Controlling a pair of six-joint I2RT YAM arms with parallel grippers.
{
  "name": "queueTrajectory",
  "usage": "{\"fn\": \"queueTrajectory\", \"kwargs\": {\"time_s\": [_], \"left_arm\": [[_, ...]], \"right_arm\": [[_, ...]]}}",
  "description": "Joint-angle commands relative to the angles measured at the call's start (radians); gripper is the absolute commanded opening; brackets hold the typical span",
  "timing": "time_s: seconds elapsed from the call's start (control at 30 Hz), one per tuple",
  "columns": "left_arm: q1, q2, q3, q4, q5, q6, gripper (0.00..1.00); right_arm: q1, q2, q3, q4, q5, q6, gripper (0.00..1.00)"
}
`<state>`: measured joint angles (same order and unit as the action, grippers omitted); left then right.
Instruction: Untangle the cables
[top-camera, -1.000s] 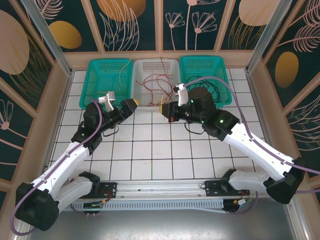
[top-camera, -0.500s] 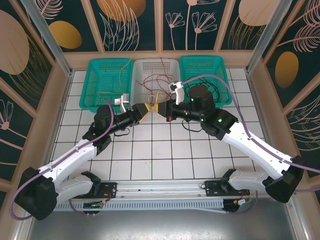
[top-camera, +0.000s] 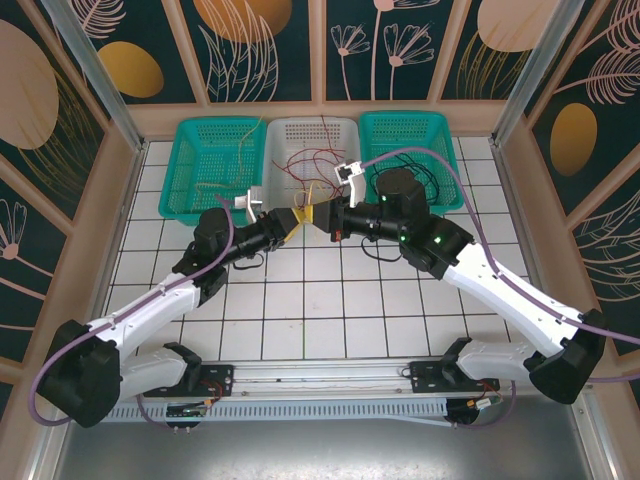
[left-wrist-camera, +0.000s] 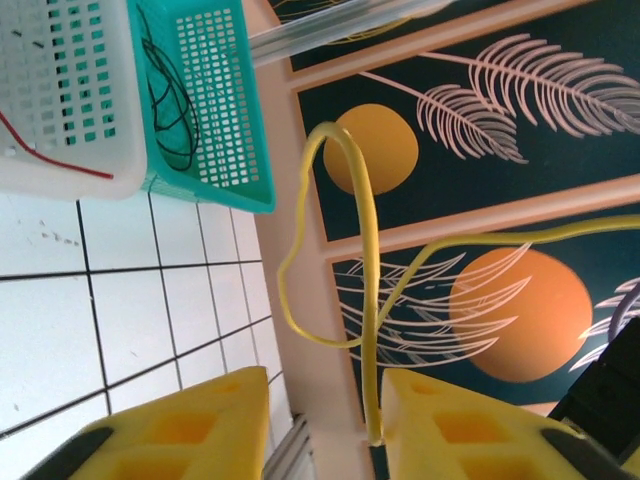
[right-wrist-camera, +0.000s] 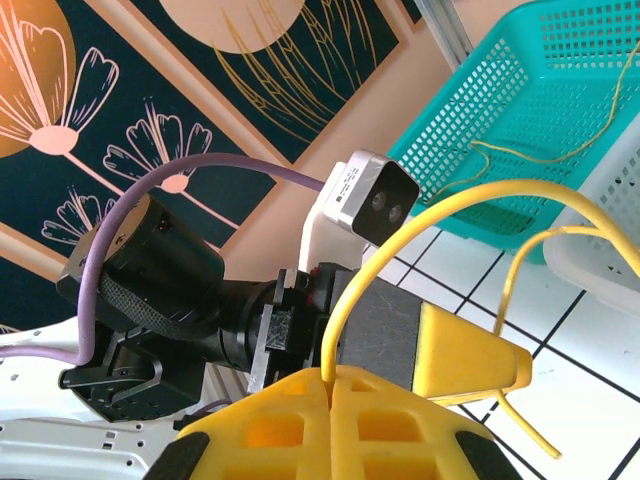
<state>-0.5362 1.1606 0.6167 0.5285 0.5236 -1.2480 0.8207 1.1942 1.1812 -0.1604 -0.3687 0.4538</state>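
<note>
Right gripper (right-wrist-camera: 330, 388) first: in its wrist view the two yellow fingers are pressed flat together at the bottom centre. The yellow cable (left-wrist-camera: 370, 380) comes straight up out of the seam between them, so that one's clamped on the cable. From there the strand arcs up and off toward the right edge of the frame, with a second bit drooping to the lower right. The left gripper (left-wrist-camera: 325, 400) is a different story. Its fingers stand apart at the bottom of its wrist view with a clear gap, and the same yellow cable drops into that gap, hugging the inner face of the finger (left-wrist-camera: 470, 430) on the right of the frame. The other finger isn't touching it. Above that the cable makes a tall narrow loop up the middle of the frame, and another run heads off to the right edge. On the overhead camera both grippers meet nose to nose just above the centre of the picture, right below the white basket (top-camera: 312, 121), with the yellow cable bunched between them over the tiled table (top-camera: 300, 300). The red cables (top-camera: 300, 160) sit loose in that white basket. Some thin yellow strands (top-camera: 245, 140) lie in the left teal basket (top-camera: 190, 165) at upper left, and a black cable (left-wrist-camera: 170, 110) is in the right teal basket (top-camera: 410, 118).
</note>
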Motion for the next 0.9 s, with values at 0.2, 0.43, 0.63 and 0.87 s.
{"fn": "queueTrajectory", "kwargs": {"time_s": [0.2,0.43,0.63,0.87], "left_arm": [[0.014,-0.042,0.212,-0.347,-0.206,0.279,0.0],[0.152,-0.026,0.472,-0.648,-0.429,0.495,0.0],[0.165,-0.057,0.579,-0.651,-0.555,0.648,0.0],[0.164,-0.1,0.582,-0.611,-0.503,0.67,0.0]], "right_arm": [[0.008,-0.007,-0.006,0.02,-0.02,-0.001,0.0],[0.026,-0.01,-0.023,-0.057,-0.075,-0.034,0.0],[0.038,0.005,-0.132,-0.152,-0.096,-0.076,0.0],[0.006,0.111,-0.199,-0.246,0.098,-0.077,0.0]]}}
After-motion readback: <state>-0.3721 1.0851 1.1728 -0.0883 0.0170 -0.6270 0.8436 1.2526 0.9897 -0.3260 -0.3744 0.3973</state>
